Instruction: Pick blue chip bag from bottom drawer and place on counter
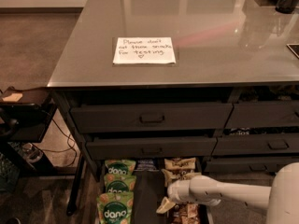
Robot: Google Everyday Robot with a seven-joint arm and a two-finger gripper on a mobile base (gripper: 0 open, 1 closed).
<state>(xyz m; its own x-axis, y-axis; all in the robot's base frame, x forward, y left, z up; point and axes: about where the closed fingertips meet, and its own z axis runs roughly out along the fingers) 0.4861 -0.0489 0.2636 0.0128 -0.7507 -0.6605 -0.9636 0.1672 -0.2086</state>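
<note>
The bottom drawer (147,195) is pulled out below the counter (210,36), its dark floor showing in the middle. A small dark-blue bag with a pale band, the blue chip bag (145,164), lies at the drawer's back, partly tucked under the drawer front above. My gripper (165,205) is on the end of the white arm (219,192), which reaches in from the right. It hangs low over the drawer's middle-right, by the brown-and-cream bags (180,164), nearer to me than the blue bag.
Three green "dang" bags (115,190) lie in a column on the drawer's left. A white handwritten note (144,50) lies on the counter. Closed drawer fronts with handles (152,118) stand above. A small dark side shelf (23,111) with cables stands at the left.
</note>
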